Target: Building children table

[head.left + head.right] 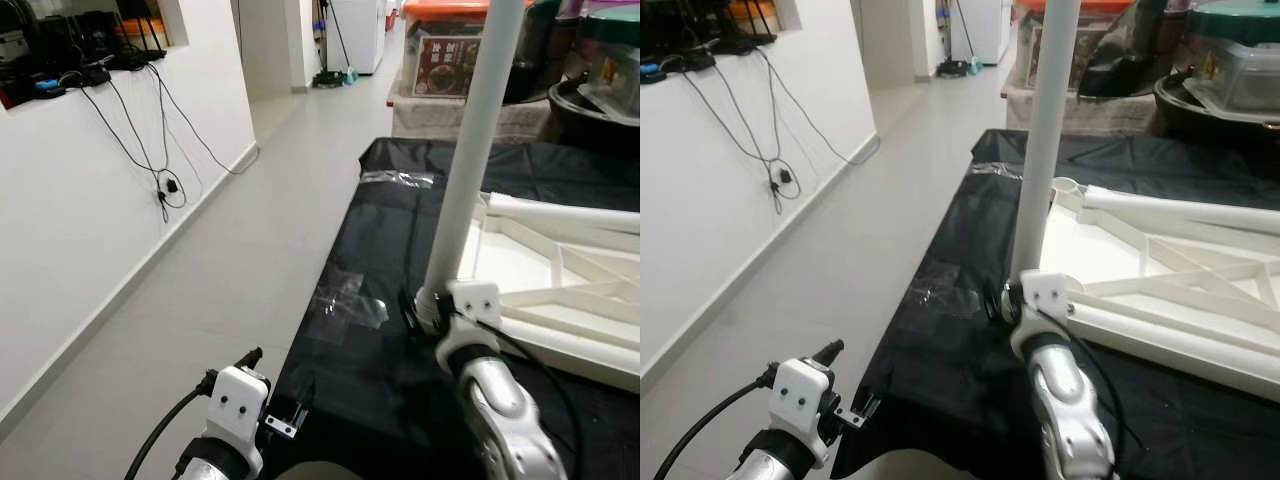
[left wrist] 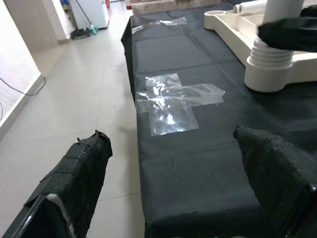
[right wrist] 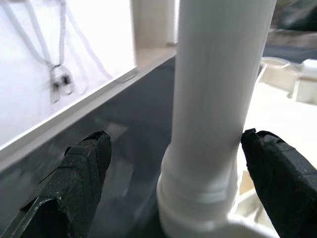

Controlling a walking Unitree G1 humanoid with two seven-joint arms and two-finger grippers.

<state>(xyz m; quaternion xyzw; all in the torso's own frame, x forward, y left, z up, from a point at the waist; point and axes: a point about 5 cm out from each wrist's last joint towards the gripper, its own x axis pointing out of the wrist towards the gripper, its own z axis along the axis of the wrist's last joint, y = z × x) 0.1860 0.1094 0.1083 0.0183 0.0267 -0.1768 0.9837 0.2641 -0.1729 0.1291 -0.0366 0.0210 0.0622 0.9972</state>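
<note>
The white children's table lies upside down on a black cloth. One white leg stands upright in its near corner socket. My right gripper is open, with one black finger on each side of the leg's threaded base; the right wrist sits just beside that corner. My left gripper is open and holds nothing. It hovers low over the cloth's left edge, short of the socket.
A patch of clear tape is stuck on the cloth near the leg. Tiled floor runs along the cloth's left side to a white wall with hanging cables. Boxes and containers stand behind the cloth.
</note>
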